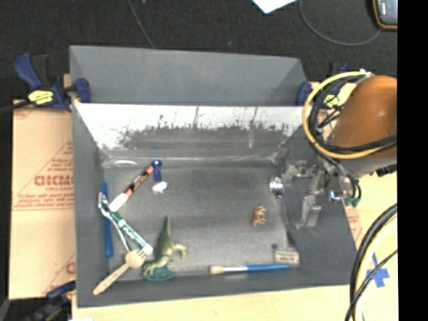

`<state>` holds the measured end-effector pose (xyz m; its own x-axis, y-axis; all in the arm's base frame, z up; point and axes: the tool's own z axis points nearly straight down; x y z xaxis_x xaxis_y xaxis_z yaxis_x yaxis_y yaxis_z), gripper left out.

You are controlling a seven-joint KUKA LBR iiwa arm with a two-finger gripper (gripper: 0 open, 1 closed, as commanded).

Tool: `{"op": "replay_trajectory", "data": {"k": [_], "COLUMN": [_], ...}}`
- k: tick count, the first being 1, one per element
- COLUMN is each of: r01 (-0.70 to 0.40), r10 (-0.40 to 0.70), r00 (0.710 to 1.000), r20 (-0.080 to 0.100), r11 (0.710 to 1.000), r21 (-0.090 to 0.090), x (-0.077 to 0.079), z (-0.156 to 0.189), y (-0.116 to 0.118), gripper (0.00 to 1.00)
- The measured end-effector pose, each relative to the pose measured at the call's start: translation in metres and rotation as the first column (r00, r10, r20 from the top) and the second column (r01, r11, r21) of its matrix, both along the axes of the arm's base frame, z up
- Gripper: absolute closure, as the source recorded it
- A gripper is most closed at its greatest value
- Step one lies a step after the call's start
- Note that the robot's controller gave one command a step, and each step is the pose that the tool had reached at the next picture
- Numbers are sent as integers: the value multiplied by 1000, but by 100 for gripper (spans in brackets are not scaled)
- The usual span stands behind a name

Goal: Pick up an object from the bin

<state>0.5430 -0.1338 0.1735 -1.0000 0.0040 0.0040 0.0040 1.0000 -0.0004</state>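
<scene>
Hanging over the bin's right side, the arm points down.

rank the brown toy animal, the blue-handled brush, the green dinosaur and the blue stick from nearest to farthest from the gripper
1. brown toy animal, just left of the gripper
2. blue-handled brush, along the bin's near wall
3. green dinosaur, near-left corner
4. blue stick, by the left wall

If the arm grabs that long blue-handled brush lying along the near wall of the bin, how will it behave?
The brush looks thin and straight, so probably stiff and light. Its handle seems round, so a push might roll it. Being long, it would likely tilt if gripped near one end.
</scene>
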Motion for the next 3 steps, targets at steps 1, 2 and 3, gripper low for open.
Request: {"op": "replay_trajectory", "data": {"k": [1,2,3], "r01": [-5,-507,-723], "r10": [5,507,723], "r00": [1000,862,691], "r20": [8,4,9], "r11": [1000,862,691], "r21": [-2,-2,-8], "x": [2,12,23], "z": [4,-50,-39], "y": [1,-11,3], "gripper": [0,0,0]}}
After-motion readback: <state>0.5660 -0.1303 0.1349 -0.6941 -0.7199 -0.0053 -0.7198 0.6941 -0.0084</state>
